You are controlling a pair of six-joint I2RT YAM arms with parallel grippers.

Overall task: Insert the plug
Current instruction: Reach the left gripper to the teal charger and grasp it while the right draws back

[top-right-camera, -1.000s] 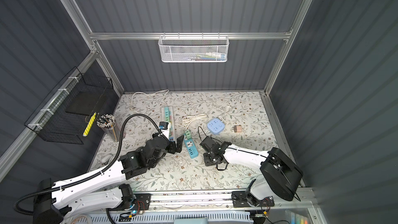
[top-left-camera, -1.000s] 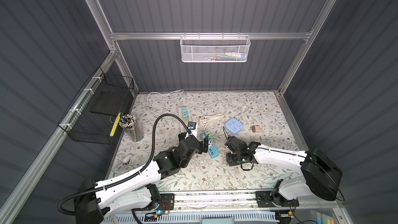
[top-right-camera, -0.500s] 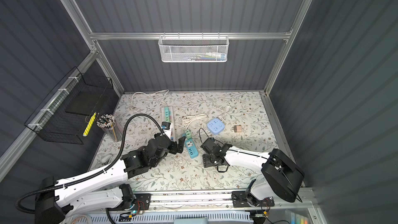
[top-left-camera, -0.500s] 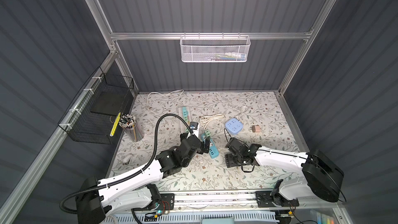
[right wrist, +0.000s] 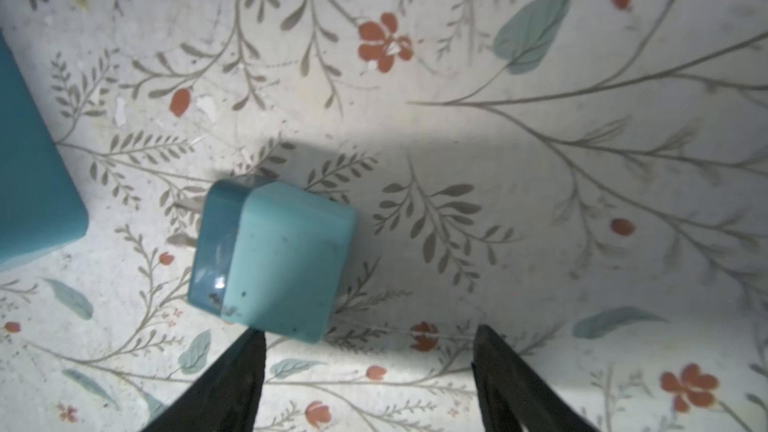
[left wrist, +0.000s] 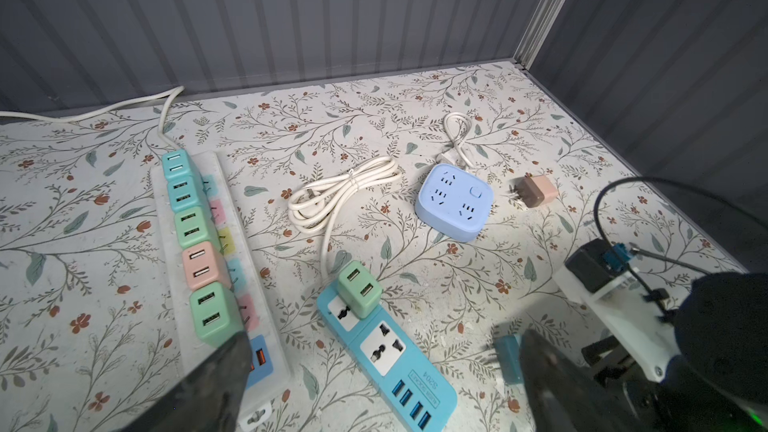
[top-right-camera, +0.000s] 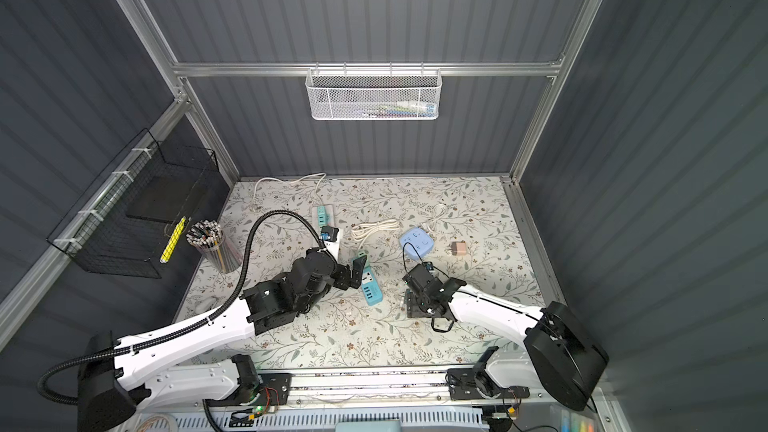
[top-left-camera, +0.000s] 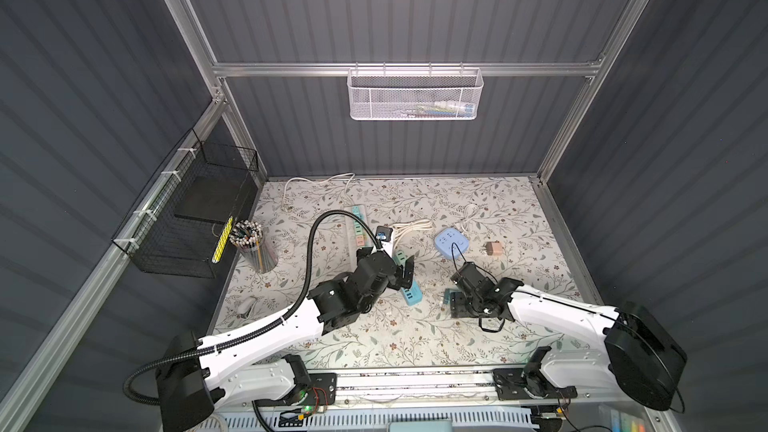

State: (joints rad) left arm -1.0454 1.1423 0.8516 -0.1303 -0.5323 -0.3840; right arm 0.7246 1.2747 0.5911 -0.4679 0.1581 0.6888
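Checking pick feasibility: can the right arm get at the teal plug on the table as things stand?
Probably yes. The right arm is just above the teal plug, jaws open, nothing in between. The plug lies on its side, off-centre near one jaw, so a small sideways shift looks needed.

You're working in a grey ribbed booth with a flowered floor.
Dark grey ribbed panels (top-left-camera: 395,14) close you in at the back and on both sides, held by an aluminium frame (top-left-camera: 291,69) whose cross bar carries a white mesh basket (top-left-camera: 415,97). On the left of both top views, a black wire basket (top-left-camera: 187,218) hangs on the side wall. Your work surface is a pale cover (top-left-camera: 498,201) printed with leafy twigs and small red flowers, evenly lit, with only soft shadows.
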